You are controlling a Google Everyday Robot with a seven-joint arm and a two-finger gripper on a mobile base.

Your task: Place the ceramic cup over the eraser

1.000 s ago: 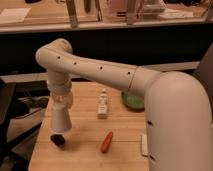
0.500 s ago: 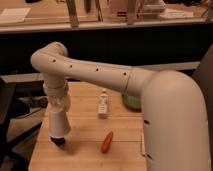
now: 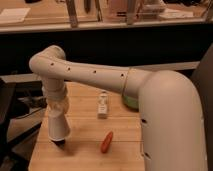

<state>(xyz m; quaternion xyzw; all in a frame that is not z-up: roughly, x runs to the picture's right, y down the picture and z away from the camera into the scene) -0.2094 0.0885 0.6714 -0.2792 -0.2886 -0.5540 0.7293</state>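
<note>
The gripper (image 3: pixel 58 116) hangs at the left of the wooden table (image 3: pixel 85 152), clamped on the ceramic cup (image 3: pixel 58 127) — held mouth down. The eraser (image 3: pixel 61 142) shows as a dark lump directly under the cup's rim, touching it. An orange-red elongated object (image 3: pixel 106 142) lies to the right — a slim white bottle (image 3: pixel 102 104) stands behind.

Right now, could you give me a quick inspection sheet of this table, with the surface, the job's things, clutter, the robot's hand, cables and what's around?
Surface: wooden table, light planks.
Job's things: white cup held low at the front left, mouth down, over a small black eraser that peeks out beneath it.
Clutter: slim white bottle standing mid-table; orange-red object lying in front of it; green bowl partly behind the arm.
Grippers: gripper at the cup's top, pointing down.
Cables: a dark one on the floor at the left, behind the table.
Surroundings: dark counter and shelf behind.
</note>
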